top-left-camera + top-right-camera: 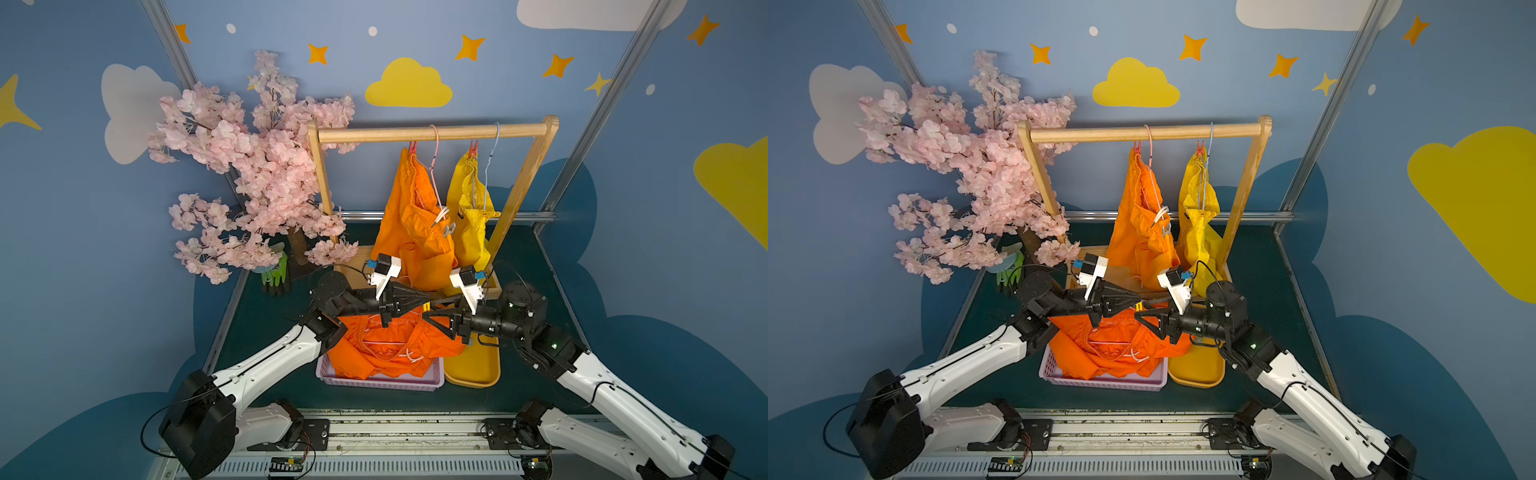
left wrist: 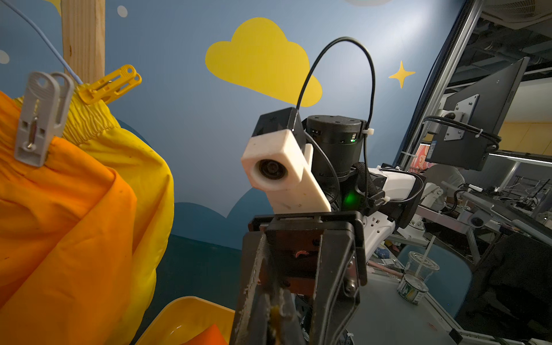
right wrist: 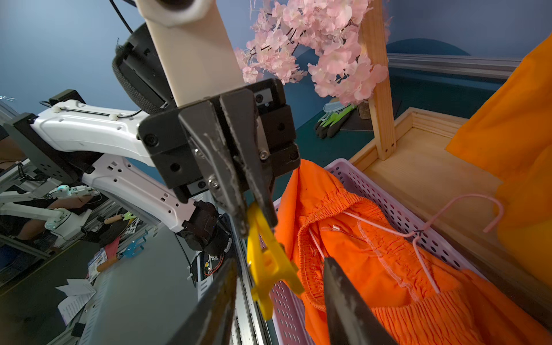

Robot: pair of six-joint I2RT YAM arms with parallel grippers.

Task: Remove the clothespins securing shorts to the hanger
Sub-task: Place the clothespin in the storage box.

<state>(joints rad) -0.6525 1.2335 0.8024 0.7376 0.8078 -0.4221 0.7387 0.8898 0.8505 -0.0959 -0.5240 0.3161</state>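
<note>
Right gripper (image 3: 279,263) fingers (image 3: 209,313) stand apart with nothing in them, one on each side of the yellow clothespin (image 3: 268,265). Left gripper (image 3: 258,222) pinches that clothespin tight by one end, up in the air near the purple basket (image 3: 397,215). It looks like a pass, so the right fingers should squeeze its middle before the left lets go. I count five clothespins: two yellow, two red clothespins (image 1: 412,146), one grey clothespin (image 2: 38,119). Two orange shorts (image 1: 415,232), one yellow shorts (image 1: 469,232); one orange pair lies in the basket.

Bare rail (image 1: 365,134) between blossom tree (image 1: 249,166) and hanging orange shorts (image 1: 409,232), tree crowding rack post (image 1: 323,178)
</note>
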